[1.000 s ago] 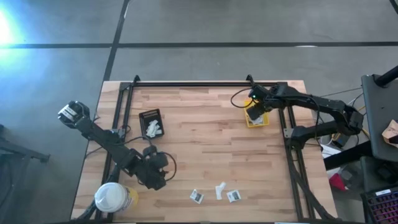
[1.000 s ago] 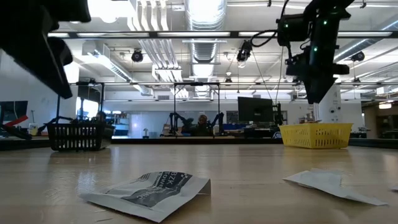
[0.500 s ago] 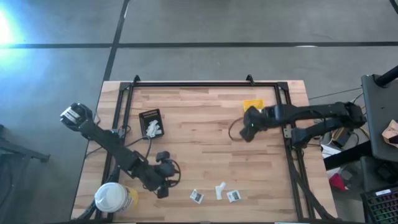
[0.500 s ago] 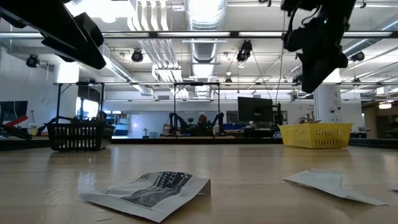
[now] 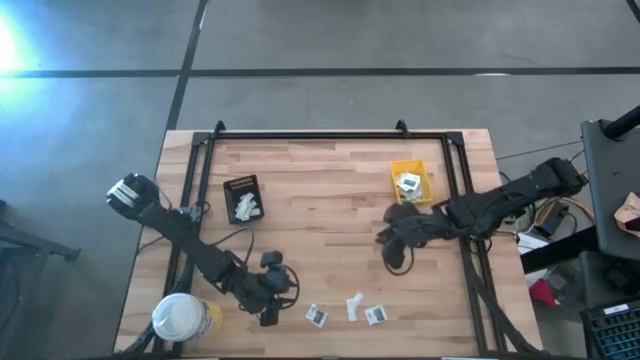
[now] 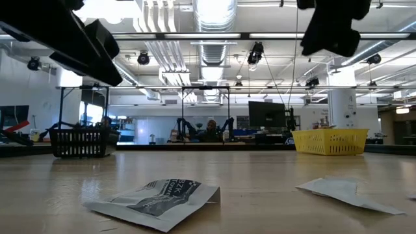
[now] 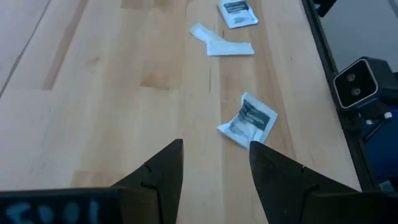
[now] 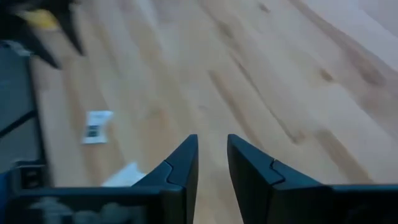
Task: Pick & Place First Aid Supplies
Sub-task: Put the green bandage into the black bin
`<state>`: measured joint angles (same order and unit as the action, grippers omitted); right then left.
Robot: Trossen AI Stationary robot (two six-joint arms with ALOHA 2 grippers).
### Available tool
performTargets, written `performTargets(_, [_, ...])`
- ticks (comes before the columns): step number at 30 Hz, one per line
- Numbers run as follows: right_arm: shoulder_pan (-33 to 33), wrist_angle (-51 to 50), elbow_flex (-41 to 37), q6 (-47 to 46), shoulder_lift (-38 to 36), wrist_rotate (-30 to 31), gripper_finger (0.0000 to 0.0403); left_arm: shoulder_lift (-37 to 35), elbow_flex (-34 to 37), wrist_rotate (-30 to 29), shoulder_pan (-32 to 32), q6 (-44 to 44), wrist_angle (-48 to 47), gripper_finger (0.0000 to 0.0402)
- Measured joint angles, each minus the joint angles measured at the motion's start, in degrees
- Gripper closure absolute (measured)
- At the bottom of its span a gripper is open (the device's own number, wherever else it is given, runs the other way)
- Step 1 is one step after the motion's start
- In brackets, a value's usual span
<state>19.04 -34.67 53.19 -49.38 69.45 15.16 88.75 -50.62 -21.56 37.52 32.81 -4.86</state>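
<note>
Three first aid supplies lie near the table's near edge: a square packet point(image 5: 316, 315), a pale strip point(image 5: 353, 305) and another square packet point(image 5: 376, 315). My left gripper point(image 5: 272, 308) hovers open just left of them. In the left wrist view its fingers point(image 7: 214, 144) stand apart, with the nearest packet point(image 7: 249, 121) flat on the wood just ahead. My right gripper point(image 5: 393, 260) hangs over the table's middle right, empty. Its fingers point(image 8: 212, 138) show only a narrow gap, with a packet point(image 8: 96, 127) far ahead.
A small yellow bin point(image 5: 410, 182) with packets stands at the far right, behind my right gripper. A black tray point(image 5: 243, 198) with white packets sits at the far left. A white-lidded yellow tub point(image 5: 180, 318) is at the near left corner. A black rail frame point(image 5: 300, 135) edges the table.
My right gripper has swung away from above the yellow bin toward the table's near edge and now hangs over the middle right, leaving the bin and its packets uncovered. My left gripper has crept toward the near right, closer to the packets, and has turned somewhat.
</note>
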Motion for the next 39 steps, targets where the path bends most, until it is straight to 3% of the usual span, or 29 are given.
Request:
performTargets(11, [8.10, 12.38, -0.07, 9.06, 0.02, 5.90, 0.0335, 5.58, -7.07, -2.96, -2.81, -15.31, 5.19, 0.0225])
performTargets(23, [8.97, 12.99, -0.93, 9.54, 0.02, 8.67, 0.0335, 17.48, -14.57, -1.59, -8.03, -27.64, 17.31, 0.0225])
performTargets(28, [8.96, 12.96, -2.06, 9.54, 0.02, 9.43, 0.0343, 21.56, -17.48, -1.12, -8.64, -29.11, 18.00, 0.0230])
performTargets(33, [8.97, 13.16, -3.51, 9.26, 0.02, 10.38, 0.0346, 23.44, -18.97, 0.54, -8.70, -30.50, 18.51, 0.0267])
performTargets(39, [8.81, 13.10, -4.37, 7.36, 0.02, 10.67, 0.0344, 24.58, -18.74, 5.11, -9.34, -33.55, 24.27, 0.0352])
